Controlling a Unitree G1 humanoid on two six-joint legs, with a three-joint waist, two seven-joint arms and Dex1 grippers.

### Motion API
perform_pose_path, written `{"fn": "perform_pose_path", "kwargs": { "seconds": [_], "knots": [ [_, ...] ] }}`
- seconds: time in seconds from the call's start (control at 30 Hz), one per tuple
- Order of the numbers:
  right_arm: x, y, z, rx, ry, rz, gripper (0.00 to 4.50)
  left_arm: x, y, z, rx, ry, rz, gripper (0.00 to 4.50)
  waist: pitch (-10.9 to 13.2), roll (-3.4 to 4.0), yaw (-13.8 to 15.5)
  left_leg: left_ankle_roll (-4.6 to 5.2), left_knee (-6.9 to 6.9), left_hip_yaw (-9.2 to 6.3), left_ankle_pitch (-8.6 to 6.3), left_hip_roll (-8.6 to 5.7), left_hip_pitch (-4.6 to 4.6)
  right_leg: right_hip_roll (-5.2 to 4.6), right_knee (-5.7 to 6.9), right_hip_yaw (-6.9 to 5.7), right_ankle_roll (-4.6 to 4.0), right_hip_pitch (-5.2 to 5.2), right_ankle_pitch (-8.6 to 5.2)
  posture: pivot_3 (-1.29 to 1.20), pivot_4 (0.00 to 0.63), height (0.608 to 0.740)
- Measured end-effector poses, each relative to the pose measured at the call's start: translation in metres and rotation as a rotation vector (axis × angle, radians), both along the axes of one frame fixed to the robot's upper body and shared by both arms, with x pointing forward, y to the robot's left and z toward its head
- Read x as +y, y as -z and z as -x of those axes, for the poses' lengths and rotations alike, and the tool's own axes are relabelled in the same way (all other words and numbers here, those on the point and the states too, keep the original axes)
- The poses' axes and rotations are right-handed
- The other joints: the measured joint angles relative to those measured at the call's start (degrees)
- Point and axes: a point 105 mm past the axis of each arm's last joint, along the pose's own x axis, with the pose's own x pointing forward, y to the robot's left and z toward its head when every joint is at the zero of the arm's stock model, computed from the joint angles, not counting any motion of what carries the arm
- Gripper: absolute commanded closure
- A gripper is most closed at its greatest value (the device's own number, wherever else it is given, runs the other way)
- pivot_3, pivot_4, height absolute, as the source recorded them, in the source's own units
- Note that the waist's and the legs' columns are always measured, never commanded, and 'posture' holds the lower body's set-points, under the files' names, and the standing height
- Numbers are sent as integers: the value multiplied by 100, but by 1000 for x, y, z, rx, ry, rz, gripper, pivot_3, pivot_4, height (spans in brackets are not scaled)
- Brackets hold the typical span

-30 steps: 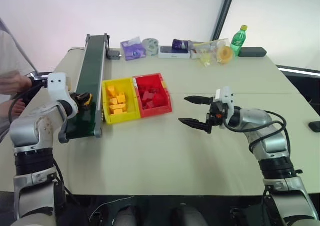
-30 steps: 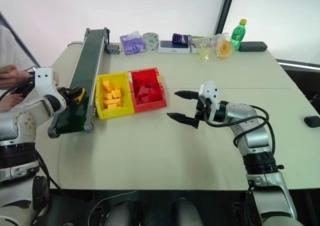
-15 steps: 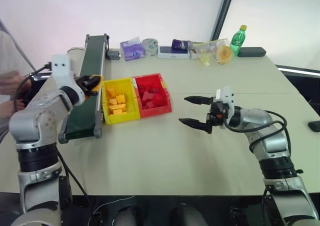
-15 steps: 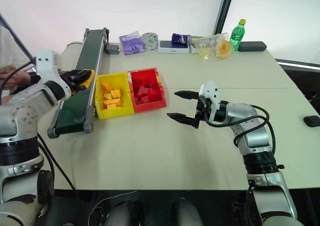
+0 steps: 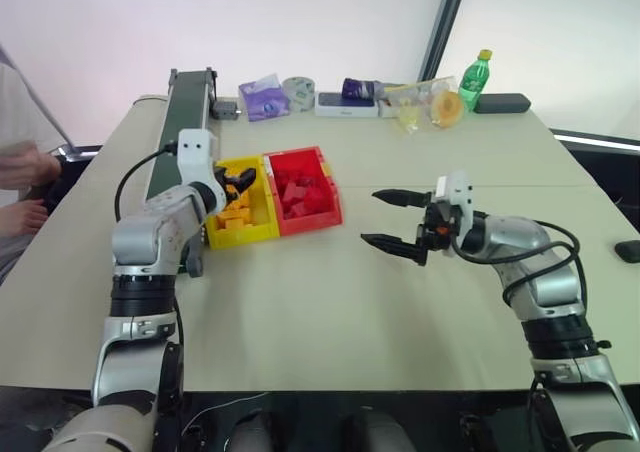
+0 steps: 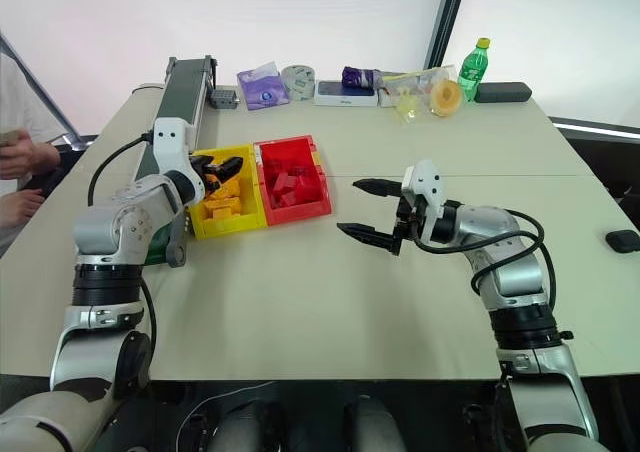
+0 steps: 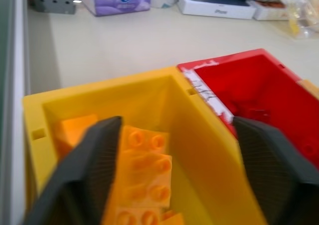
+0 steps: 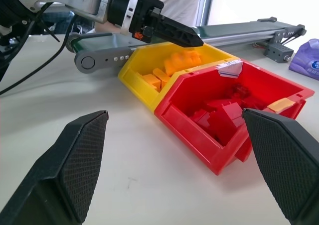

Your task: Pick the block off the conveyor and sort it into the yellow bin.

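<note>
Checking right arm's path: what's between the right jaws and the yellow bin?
The red bin sits right against the yellow bin; from there to the right gripper it's bare tabletop. Clear in the eye views.

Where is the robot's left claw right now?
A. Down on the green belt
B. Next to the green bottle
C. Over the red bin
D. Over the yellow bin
D: the left claw hangs with its black fingers spread above the yellow bin, where orange blocks lie just below them; the red bin sits beside it.

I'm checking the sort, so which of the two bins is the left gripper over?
The yellow bin, beside the conveyor; the left gripper is above it, not the red bin.
</note>
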Motion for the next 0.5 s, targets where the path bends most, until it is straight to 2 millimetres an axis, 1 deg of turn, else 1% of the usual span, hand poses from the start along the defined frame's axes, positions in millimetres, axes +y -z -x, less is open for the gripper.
{"fn": "perform_pose_path", "kwargs": {
  "seconds": [0.1,0.17,0.23,0.27,0.3,0.4,0.47,0.5],
  "knots": [
    [0,-1,0,-5,2,-1,0,0,-6,1,-28,9,-6,51,0,0,4,0,0,0,0,-1,0,0,0,0,0,0,0,0,150,740],
    [1,-1,0,-5,2,-1,0,-1,-20,7,-83,56,-1,51,0,0,3,0,-1,0,0,-1,-1,0,0,0,0,0,0,0,150,740],
    [0,-1,1,-4,3,0,0,6,-38,19,-148,87,-9,51,0,0,-19,0,-3,1,0,1,0,-2,0,1,0,-1,0,0,150,740],
    [0,-1,1,-4,1,0,0,13,-44,26,-172,101,-23,51,0,1,-42,-1,-7,2,0,2,1,0,0,2,0,-3,0,0,150,740],
    [-1,-2,1,-4,3,1,0,23,-49,39,-194,122,-40,51,1,2,-68,-2,-11,2,1,5,3,1,0,6,-1,-5,0,0,150,740],
    [-5,-3,0,-7,9,5,0,46,-52,65,-214,154,-96,51,2,3,-79,-5,-14,0,3,8,3,0,1,5,-1,-6,-1,0,150,740],
    [-5,-4,0,-10,6,4,0,60,-43,85,-181,192,-144,51,2,3,-88,-4,-14,1,2,9,3,-5,0,5,-1,-5,-1,0,150,740],
    [-5,-4,0,-9,4,4,0,65,-38,90,-160,196,-151,51,2,4,-77,-4,-13,0,2,9,2,-6,0,4,-1,-5,-1,0,150,740]
  ]
}}
